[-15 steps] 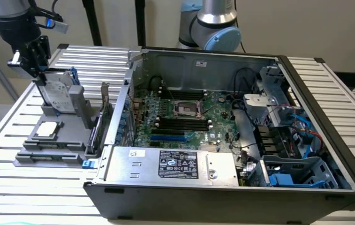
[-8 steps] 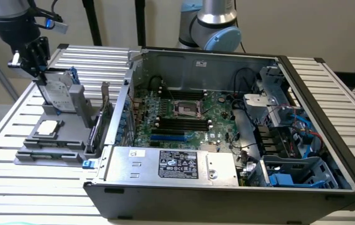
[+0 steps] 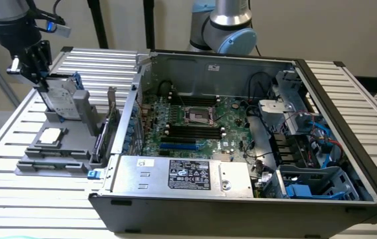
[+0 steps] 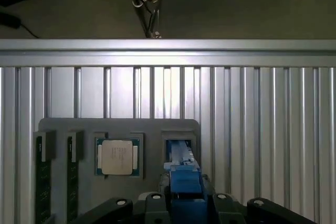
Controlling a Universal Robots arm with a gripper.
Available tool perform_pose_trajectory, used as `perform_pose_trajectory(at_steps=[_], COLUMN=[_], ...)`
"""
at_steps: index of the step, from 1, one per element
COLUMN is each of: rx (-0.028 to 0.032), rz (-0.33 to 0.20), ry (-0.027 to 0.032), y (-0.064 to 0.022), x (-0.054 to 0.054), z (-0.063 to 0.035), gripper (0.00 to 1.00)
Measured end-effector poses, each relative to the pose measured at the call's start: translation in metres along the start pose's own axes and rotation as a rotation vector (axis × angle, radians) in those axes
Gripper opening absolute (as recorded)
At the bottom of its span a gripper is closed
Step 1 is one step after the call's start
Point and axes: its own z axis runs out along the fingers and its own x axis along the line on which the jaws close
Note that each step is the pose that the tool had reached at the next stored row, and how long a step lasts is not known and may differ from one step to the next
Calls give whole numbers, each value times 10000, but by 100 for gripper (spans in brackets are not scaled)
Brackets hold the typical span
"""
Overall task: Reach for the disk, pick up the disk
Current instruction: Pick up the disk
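Gripper (image 3: pixel 41 82) straddles the disk (image 3: pixel 65 102), grip unclear; disk stands upright on edge in a holder (image 3: pixel 49 162) on a slatted table (image 3: pixel 29 201).

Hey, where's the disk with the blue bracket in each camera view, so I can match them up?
Exterior view: the disk stands upright in the grey holder, at the exterior view's left.
Wrist view: the disk shows edge-on in the holder's slot beside the square silver chip.
Shared landmark: that chip, lying in the same holder.
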Motion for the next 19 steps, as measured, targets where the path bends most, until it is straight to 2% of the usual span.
perform_pose_trajectory(at_steps=[2, 13, 16, 19], rx=[-1, 2, 1, -1], rz=[0, 0, 0, 0], ry=[-15, -17, -17, -16], y=[0, 0, -1, -10], x=[6, 7, 7, 5], z=[0, -1, -39, -121], gripper=[33, 33, 33, 33])
